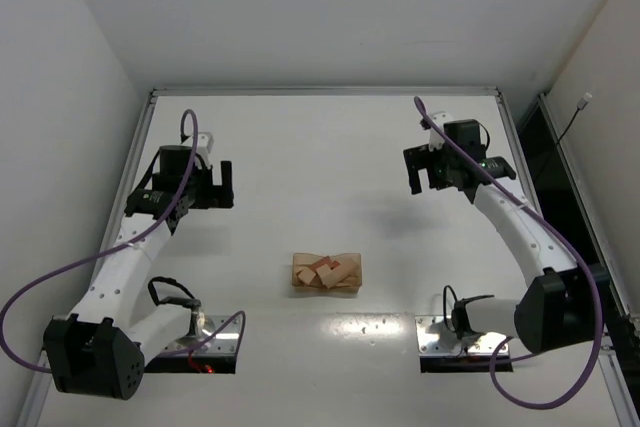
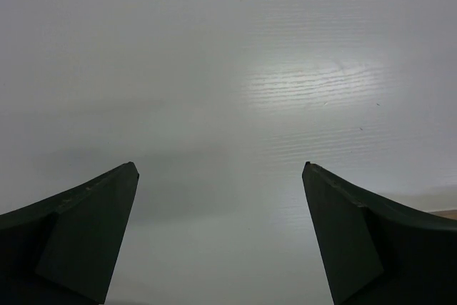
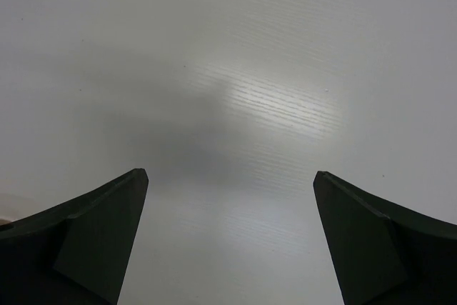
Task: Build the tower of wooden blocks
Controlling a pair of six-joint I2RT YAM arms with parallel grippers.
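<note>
I saw blocks (image 1: 325, 273) heaped loose mid-table (image 1: 320, 137), near side; no tower begun. Left gripper (image 1: 226, 185) and right gripper (image 1: 427, 182) hung far, either side, fingers spread wide, empty, likely leaving pile unobstructed.

Matt wood blocks (image 1: 322, 273) — table (image 1: 330, 147) smooth, faintly glossy.

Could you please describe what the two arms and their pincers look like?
Both arms have white links with black joint housings. A purple cable loops along each: left arm and right arm. The left pincer and right pincer have dark wedge-shaped fingers.
</note>
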